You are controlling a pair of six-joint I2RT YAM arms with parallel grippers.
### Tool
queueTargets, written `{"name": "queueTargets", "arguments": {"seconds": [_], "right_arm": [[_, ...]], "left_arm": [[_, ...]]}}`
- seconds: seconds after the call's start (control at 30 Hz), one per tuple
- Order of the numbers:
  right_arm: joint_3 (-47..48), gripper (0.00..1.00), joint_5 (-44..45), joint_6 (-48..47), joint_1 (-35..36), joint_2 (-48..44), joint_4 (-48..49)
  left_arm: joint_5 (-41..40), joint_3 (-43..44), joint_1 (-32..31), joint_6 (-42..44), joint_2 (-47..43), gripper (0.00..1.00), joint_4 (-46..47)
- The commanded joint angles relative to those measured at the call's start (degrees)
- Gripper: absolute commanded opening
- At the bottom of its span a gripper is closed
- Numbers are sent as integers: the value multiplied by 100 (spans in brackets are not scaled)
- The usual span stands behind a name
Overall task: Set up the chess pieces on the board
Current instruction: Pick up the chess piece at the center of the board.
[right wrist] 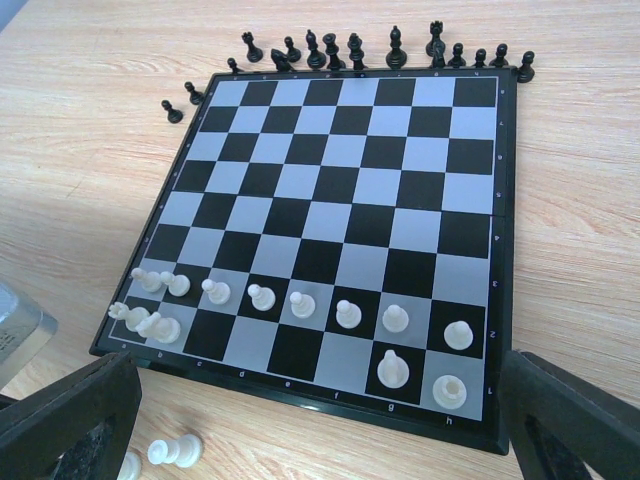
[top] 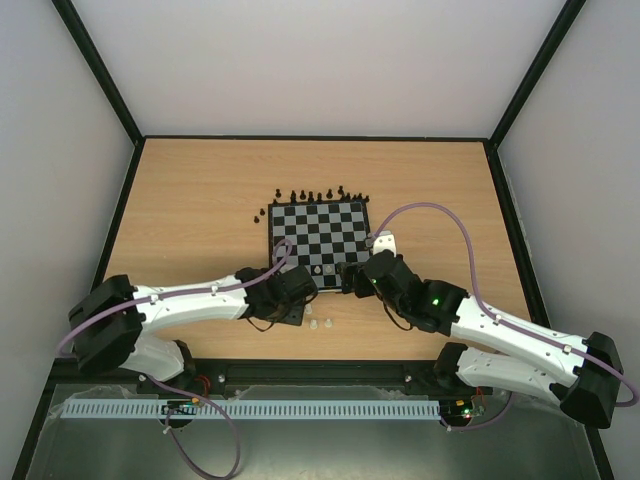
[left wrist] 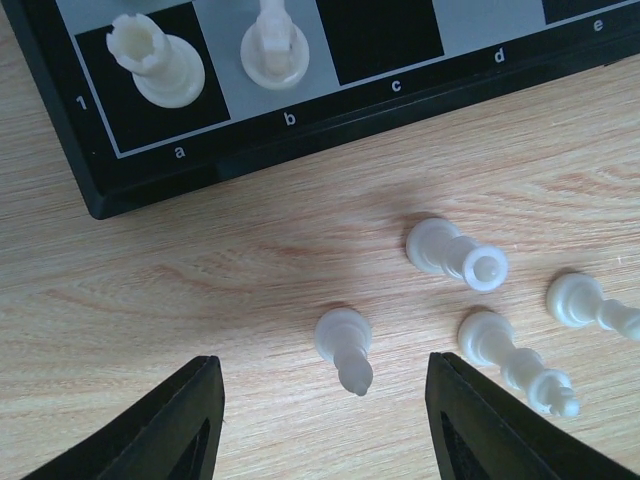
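Starting at the left, see the left claw hanging released above the wooden counter, its two dark fingers spread wide and gripping nothing. Find ahead of these fingers four loose white pieces resting on the counter, near the front edge of the board but apart from it; seen steeply from above, all standing. Note at the board's corner a white rook upright on square a1, and on b1 a second white piece cut off by the top of the wrist view, so of unknown kind.

Moving to the right wrist view, follow a line of white pawns across the second rank, with the leftmost ones crowded together and difficult to separate. Find two more white figures on g1 and h1. Look past the far edge for the black pieces, lined up on the counter off the board, two of them apart near the far left corner; too small to name each one. In the top view, expect the near rank mostly hidden under both arms.

Ending at the right, see the right claw released too, empty, with only the inner finger parts visible at the bottom corners, over the near edge of the board.
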Motion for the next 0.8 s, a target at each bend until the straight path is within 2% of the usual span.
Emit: {"name": "queueTargets", "arguments": {"seconds": [0.0, 0.13, 0.27, 0.57, 0.77], "right_arm": [[-31, 99, 114, 78, -10, 0, 8], [-20, 99, 97, 81, -8, -6, 8], [-29, 99, 88, 85, -14, -26, -1], [-23, 99, 62, 83, -13, -28, -1], [-26, 99, 64, 85, -13, -33, -1]], "left_arm": [[41, 110, -41, 5, 108, 58, -25], [73, 92, -45, 14, 157, 54, 12], [130, 90, -63, 23, 243, 44, 68], [136, 70, -116, 14, 397, 37, 111], [118, 70, -135, 12, 498, 28, 124]]}}
